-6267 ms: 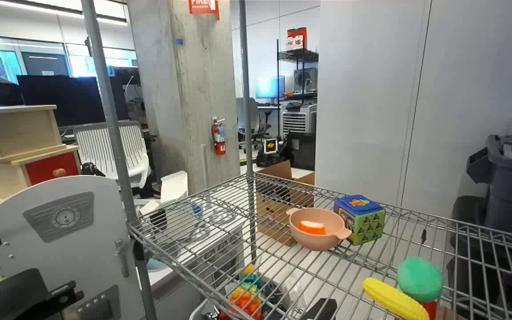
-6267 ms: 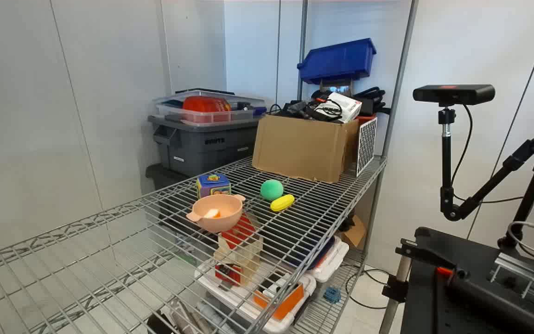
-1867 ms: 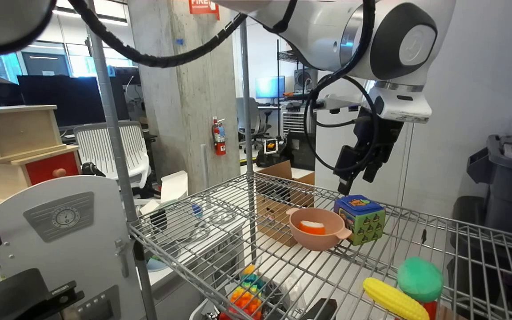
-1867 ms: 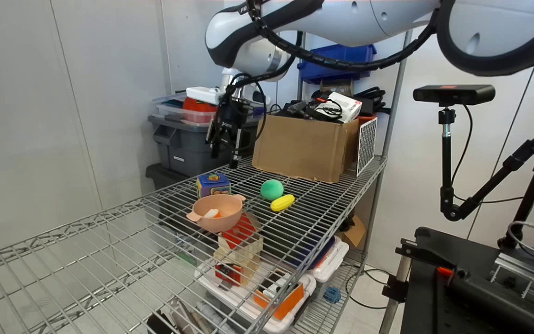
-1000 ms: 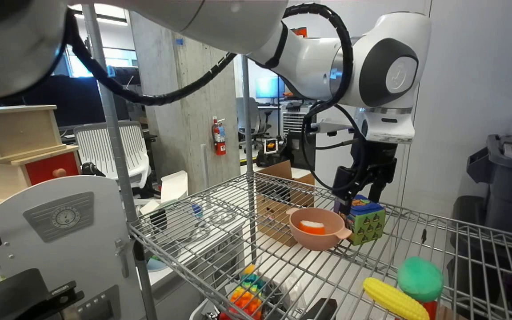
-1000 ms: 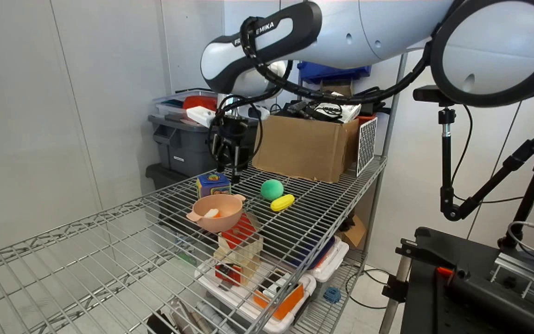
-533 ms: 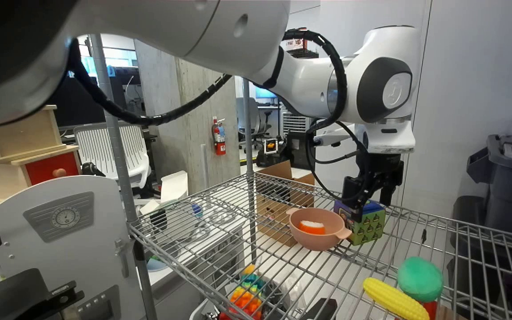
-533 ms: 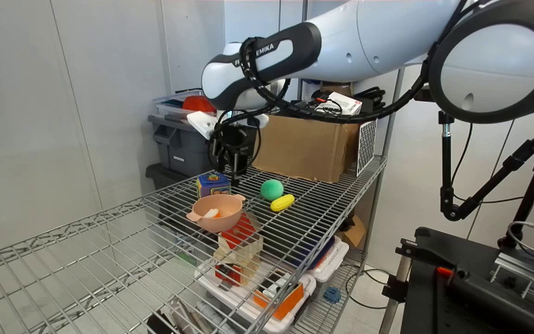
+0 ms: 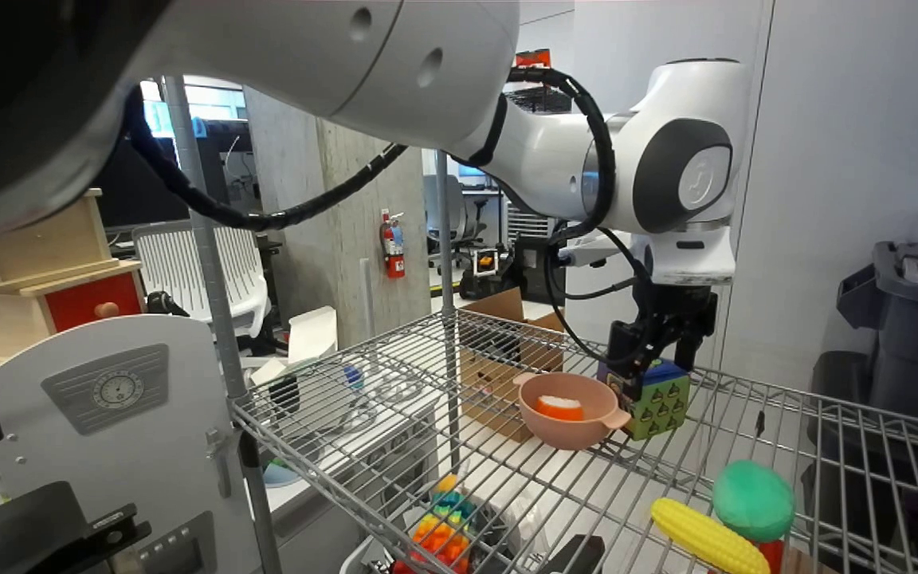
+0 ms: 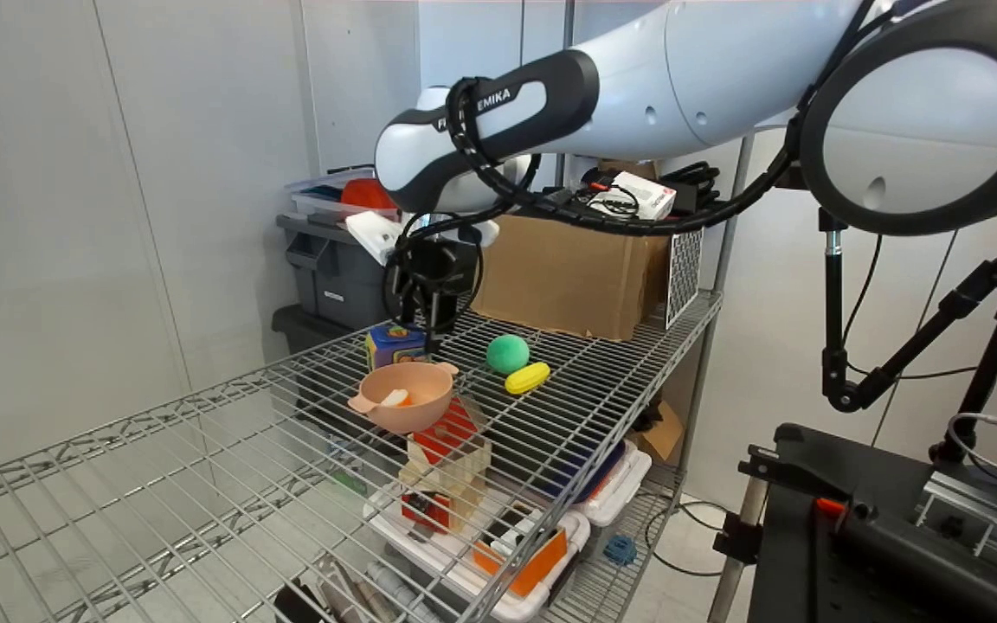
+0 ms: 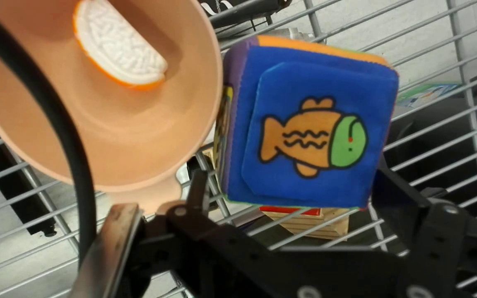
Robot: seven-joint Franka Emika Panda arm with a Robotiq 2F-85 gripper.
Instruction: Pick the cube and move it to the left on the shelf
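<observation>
The cube [image 9: 662,405] sits on the wire shelf [image 9: 825,405], right behind the peach bowl in an exterior view [image 10: 393,348]. In the wrist view the cube [image 11: 313,128] shows its blue top with an orange and green fish. My gripper [image 9: 657,377] is open and lowered over the cube; it also shows in an exterior view [image 10: 420,334]. In the wrist view the gripper [image 11: 294,186] has one finger at each side of the cube's near edge. The right finger is against or very near the cube; a gap shows at the left finger. The lower finger ends are partly hidden.
The peach bowl [image 9: 566,430] with an orange wedge [image 9: 559,409] stands close beside the cube, near the left finger. A green ball [image 9: 753,501] and yellow corn [image 9: 708,536] lie on the shelf. A cardboard box [image 10: 568,277] stands at one end. Shelf poles [image 9: 212,263] rise at the corners.
The arm has come into view and lowered from above to around the cube. In the last half second the gripper moved slightly lower, and the cube shifted very slightly. The bowl stayed put.
</observation>
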